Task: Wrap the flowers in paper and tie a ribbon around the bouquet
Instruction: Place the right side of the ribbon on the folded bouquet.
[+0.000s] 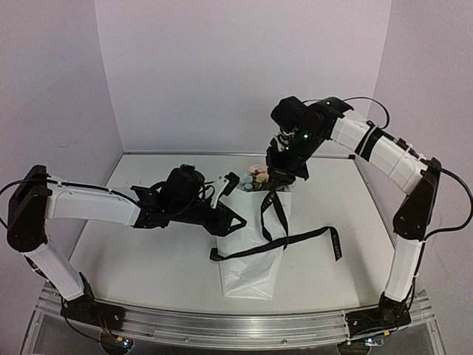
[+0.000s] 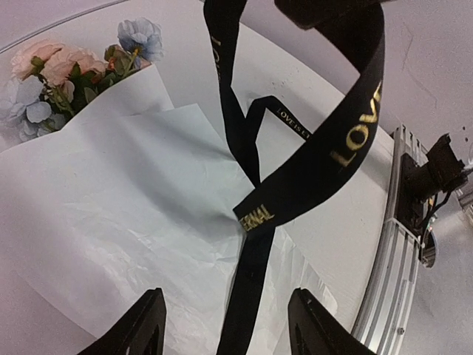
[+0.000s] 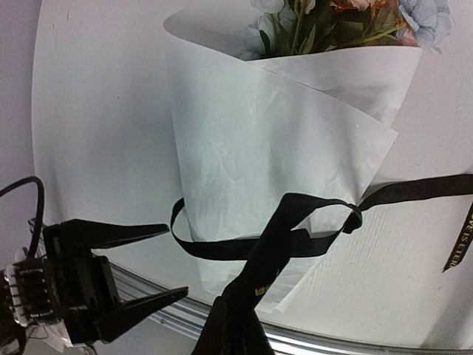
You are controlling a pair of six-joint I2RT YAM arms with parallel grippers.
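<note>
The bouquet lies mid-table: peach and blue flowers (image 1: 259, 176) (image 2: 66, 70) (image 3: 332, 18) stick out of the far end of a white paper (image 1: 251, 262) (image 2: 111, 200) (image 3: 273, 133) cone. The black ribbon (image 1: 303, 238) (image 2: 255, 274) (image 3: 222, 249) with gold lettering loops across the cone, one end trailing right. Above the flower end, my right gripper (image 1: 279, 177) (image 3: 233, 325) is shut on the ribbon and holds a strand lifted. Above the cone's left side, my left gripper (image 1: 233, 203) (image 2: 225, 329) (image 3: 174, 260) is open. A ribbon strand runs below its fingers (image 2: 144, 329), touching neither.
An aluminium rail (image 1: 236, 325) (image 2: 399, 244) runs along the near table edge, carrying the arm bases. Pale walls close the table at the back and both sides. The ribbon's loose end (image 1: 336, 244) lies on the bare table to the cone's right.
</note>
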